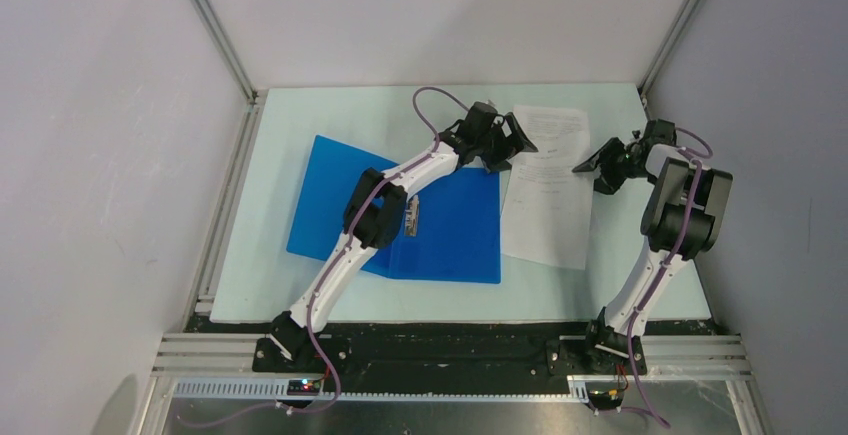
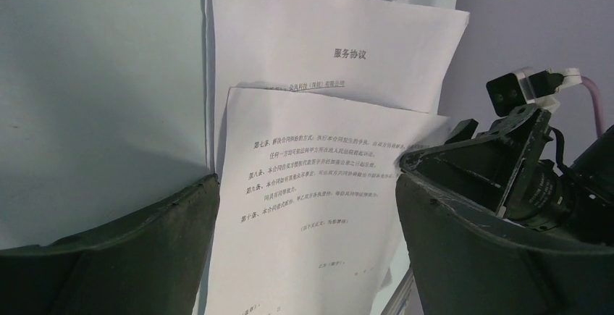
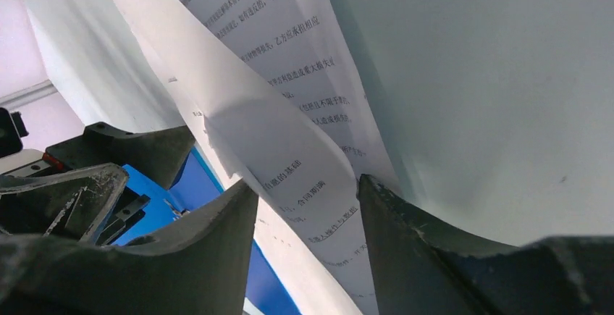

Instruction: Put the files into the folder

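- Blue and flat, the folder (image 1: 440, 235) is lying open on the pale bench (image 1: 320, 115), left of centre, with both covers spread and the metal clip (image 1: 412, 217) showing at the spine.
- The files (image 1: 548, 205) are lying as a loose white stack just beside the folder's right edge, with the sheets fanning out of line so that several printed pages are showing one above another in the left wrist view (image 2: 311, 134).
- The left claw (image 1: 510, 150) is hanging over the far left corner of the stack. Its jaws are standing wide apart and holding nothing, and the printed sheets are showing between them (image 2: 308, 174).
- The right claw (image 1: 598, 170) is reaching in at the right edge of the files, low to the bench.
- In the right wrist view one sheet's edge (image 3: 275, 127) is curling up off the stack and passing between that claw's fingers (image 3: 305, 182). The jaws are standing partly apart, with a gap wider than the paper, so they are not pinching it.
- A strip of the folder (image 3: 181, 185) is showing beyond the lifted sheet.
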